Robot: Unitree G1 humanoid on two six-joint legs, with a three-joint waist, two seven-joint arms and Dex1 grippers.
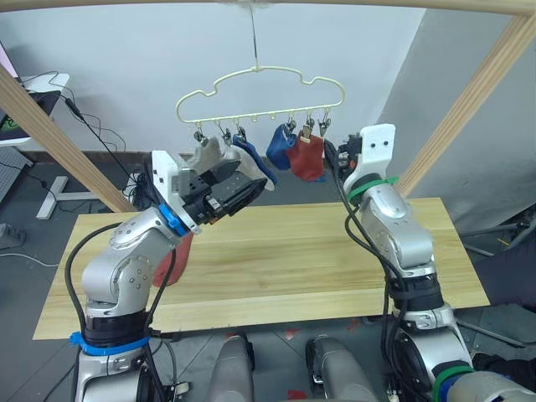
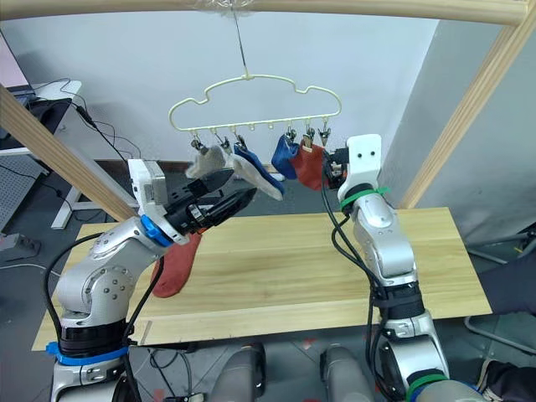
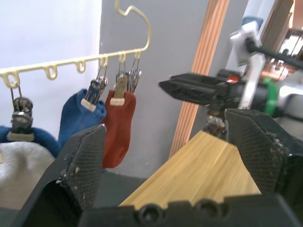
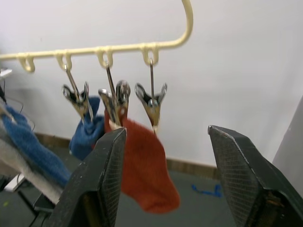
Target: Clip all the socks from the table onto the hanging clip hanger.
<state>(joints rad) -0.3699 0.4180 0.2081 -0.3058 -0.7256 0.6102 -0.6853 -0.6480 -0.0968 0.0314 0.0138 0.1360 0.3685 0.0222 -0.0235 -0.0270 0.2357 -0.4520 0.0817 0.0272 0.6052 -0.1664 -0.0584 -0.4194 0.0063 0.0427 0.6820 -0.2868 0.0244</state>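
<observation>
A pale-yellow clip hanger (image 1: 258, 96) hangs by its hook from a wooden pole (image 1: 335, 4) at 12 o'clock above a long wooden table (image 1: 293, 260). Reading left to right along its row of clips: 2 light grey socks (image 2: 219, 161), a blue sock (image 2: 255, 170), a 2nd blue sock (image 1: 279, 147) and a rust-red sock (image 1: 307, 157) hang pinned, while the last clip (image 4: 151, 100) at the right end is bare. At 9 o'clock, the left gripper (image 2: 228, 203) is raised just under the grey and first blue socks, its 2 fingers spread wide with nothing between them. Below that arm, a 2nd rust-red sock (image 2: 177, 265) lies on the left part of the table. At 3 o'clock, the right gripper (image 4: 165, 175) is lifted close to the hanging rust-red sock, its fingers (image 4: 102, 179) partly open and empty, facing the bare clip.
</observation>
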